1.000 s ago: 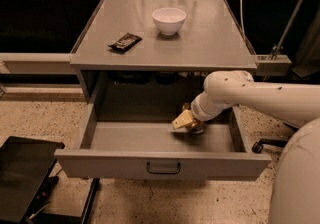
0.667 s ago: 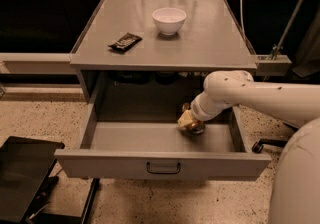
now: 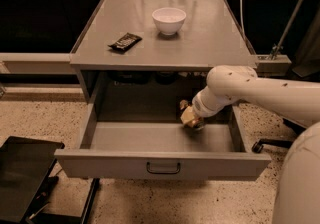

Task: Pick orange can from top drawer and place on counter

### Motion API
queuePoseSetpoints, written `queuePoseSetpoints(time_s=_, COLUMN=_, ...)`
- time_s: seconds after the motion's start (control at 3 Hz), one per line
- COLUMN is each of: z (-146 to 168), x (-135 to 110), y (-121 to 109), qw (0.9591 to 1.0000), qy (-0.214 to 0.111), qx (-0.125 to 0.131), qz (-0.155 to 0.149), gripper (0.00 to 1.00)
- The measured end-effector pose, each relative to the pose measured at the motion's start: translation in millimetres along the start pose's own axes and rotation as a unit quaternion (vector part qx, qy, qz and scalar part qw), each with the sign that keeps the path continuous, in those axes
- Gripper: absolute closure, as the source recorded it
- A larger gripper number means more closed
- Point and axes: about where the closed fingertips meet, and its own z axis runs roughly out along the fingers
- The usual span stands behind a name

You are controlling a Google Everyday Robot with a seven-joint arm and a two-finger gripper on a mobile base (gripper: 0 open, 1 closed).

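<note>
The top drawer (image 3: 100,164) is pulled wide open below the counter (image 3: 210,43). Its dark pull handle (image 3: 163,168) is at the centre of the front panel. My white arm reaches in from the right. My gripper (image 3: 192,119) is at the drawer's right rear, shut on the orange can (image 3: 186,115). The can looks tan-orange, is tilted, and is still on the drawer floor. One tan-yellow finger shows in front of the can.
A white bowl (image 3: 169,20) stands at the back middle of the counter. A flat dark snack wrapper (image 3: 125,42) lies to its left front. A black object (image 3: 25,178) stands on the floor at lower left. My white body (image 3: 300,183) fills the lower right.
The gripper has closed on the orange can inside the drawer. The can is still on the drawer floor.
</note>
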Motion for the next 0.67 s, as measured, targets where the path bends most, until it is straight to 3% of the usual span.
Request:
queuePoseSetpoints(time_s=0.33, z=-32.8, x=-20.8, y=-6.4, qw=0.9996, qy=-0.012, qx=-0.024, qz=-0.003, gripper=1.0)
queuePoseSetpoints(time_s=0.67, z=-92.5, x=-57.6, y=-15.8, qw=0.9976, qy=-0.048, qx=-0.047, qz=-0.019, gripper=1.0)
